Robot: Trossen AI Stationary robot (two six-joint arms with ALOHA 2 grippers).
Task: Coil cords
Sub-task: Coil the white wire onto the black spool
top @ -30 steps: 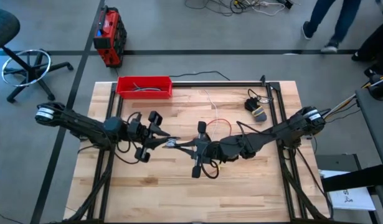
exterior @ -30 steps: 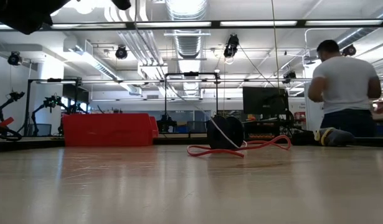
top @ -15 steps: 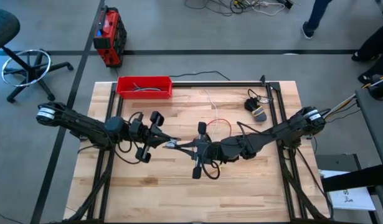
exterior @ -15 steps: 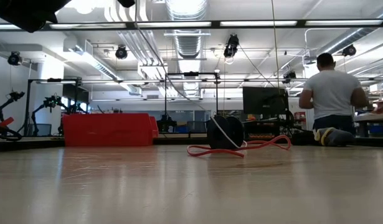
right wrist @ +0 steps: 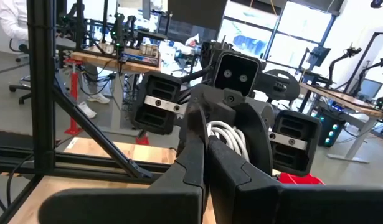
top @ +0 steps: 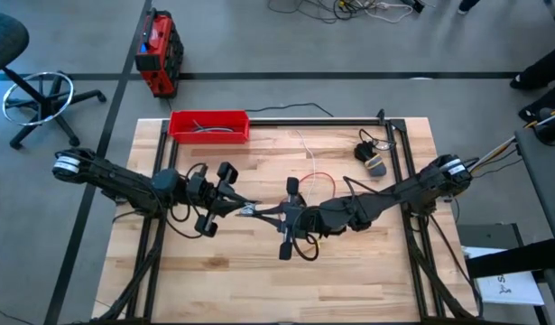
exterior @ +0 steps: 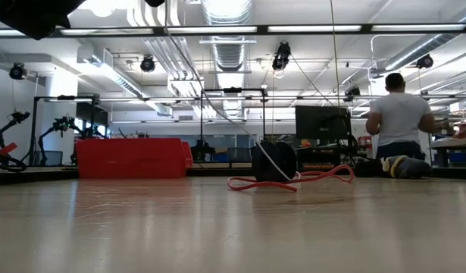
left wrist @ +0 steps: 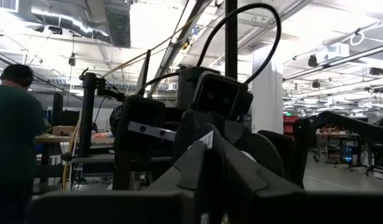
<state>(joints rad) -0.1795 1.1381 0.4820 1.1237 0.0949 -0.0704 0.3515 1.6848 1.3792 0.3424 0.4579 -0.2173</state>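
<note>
Both hands meet tip to tip above the middle of the desk [top: 367, 262]; the left hand [top: 244, 208] pinches a bundle of white cord [right wrist: 231, 138], its loops wedged between the fingers in the right wrist view; the right hand [top: 259, 210] has its fingers pressed together, what lies between them hidden. The rest of the white cord [top: 309, 149] trails toward the far edge, thin and hard to trace from above. The red cord [exterior: 293, 181] lies looped on the desk behind the hands, beside a round black piece [exterior: 274, 161]; its ends cannot be made out.

Object count, tabletop scene.
Two arms; one red tray [top: 209, 125]; one red cord [exterior: 293, 180]; one white cord [top: 309, 153], perhaps partly coiled.
</note>
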